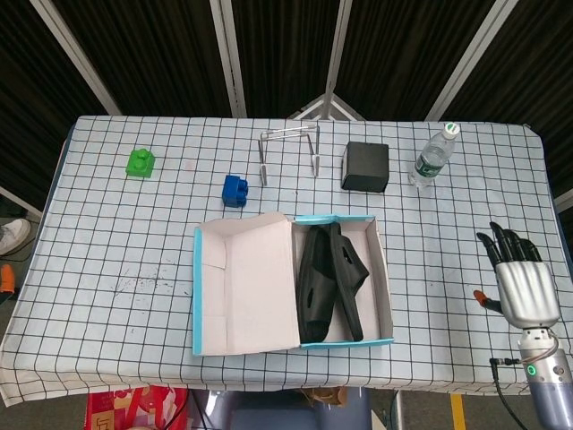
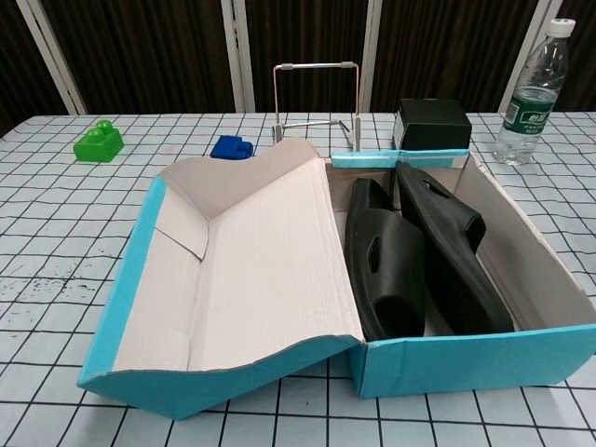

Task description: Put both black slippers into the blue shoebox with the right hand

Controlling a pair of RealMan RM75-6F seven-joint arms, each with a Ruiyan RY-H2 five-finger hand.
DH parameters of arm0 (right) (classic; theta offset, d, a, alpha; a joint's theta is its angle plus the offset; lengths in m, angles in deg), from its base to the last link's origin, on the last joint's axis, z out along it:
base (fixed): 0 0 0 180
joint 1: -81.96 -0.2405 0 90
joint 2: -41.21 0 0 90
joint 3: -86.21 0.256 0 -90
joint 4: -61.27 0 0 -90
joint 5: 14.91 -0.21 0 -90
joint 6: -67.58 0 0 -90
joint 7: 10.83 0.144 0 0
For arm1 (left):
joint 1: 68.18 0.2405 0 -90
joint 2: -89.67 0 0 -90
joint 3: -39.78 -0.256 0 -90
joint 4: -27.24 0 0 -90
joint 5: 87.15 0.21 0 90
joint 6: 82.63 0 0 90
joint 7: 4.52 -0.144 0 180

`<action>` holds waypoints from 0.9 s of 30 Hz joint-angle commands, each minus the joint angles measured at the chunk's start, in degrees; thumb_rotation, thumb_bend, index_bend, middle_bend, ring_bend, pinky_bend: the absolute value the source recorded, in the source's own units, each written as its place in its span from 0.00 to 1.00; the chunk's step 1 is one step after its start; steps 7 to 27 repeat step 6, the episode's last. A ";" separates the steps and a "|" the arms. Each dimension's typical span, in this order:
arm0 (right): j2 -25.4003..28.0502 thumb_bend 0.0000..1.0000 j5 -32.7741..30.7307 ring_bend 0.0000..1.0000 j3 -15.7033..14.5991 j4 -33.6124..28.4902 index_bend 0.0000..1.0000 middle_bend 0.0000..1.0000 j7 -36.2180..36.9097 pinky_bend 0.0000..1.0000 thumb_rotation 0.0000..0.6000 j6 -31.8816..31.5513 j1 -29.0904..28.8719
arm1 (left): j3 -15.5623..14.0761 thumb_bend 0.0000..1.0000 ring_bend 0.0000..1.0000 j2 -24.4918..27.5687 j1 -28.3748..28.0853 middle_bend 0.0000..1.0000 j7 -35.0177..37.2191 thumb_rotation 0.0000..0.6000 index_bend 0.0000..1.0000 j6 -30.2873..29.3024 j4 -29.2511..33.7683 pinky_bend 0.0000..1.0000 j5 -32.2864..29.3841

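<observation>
Both black slippers lie side by side inside the blue shoebox, in its right-hand tray, toes pointing opposite ways. In the chest view the left slipper lies flat on the floor of the box and the right slipper sits tilted, leaning partly on its neighbour and reaching nearer the far wall. The box's lid is folded open to the left and rests flat on the surface, its pale inside facing up.

The shoebox stands near the front edge of the surface, about midway along it. The right hand is well apart from the box, near the right edge of the surface toward the front right corner. It holds nothing; its dark fingers are straight and spread apart, pointing toward the far edge, and an orange tip shows at its left side. The chest view does not show this hand. The left hand appears in neither view.

Along the far side of the surface stand a green block toward the far left corner, a blue block, a wire stand, a black box, and a water bottle toward the far right corner, upright with its cap on.
</observation>
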 commanded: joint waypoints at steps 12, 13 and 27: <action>-3.16 0.12 2.48 0.12 0.51 3.89 0.18 0.09 0.40 0.19 1.00 -1.35 3.92 | -0.59 0.69 0.00 2.00 0.94 0.00 -0.01 1.00 0.15 0.08 2.69 0.02 -0.19; -3.16 0.12 2.48 0.12 0.51 3.89 0.18 0.09 0.40 0.19 1.00 -1.35 3.92 | -0.59 0.69 0.00 2.00 0.94 0.00 -0.01 1.00 0.15 0.08 2.69 0.02 -0.19; -3.16 0.12 2.48 0.12 0.51 3.89 0.18 0.09 0.40 0.19 1.00 -1.35 3.92 | -0.59 0.69 0.00 2.00 0.94 0.00 -0.01 1.00 0.15 0.08 2.69 0.02 -0.19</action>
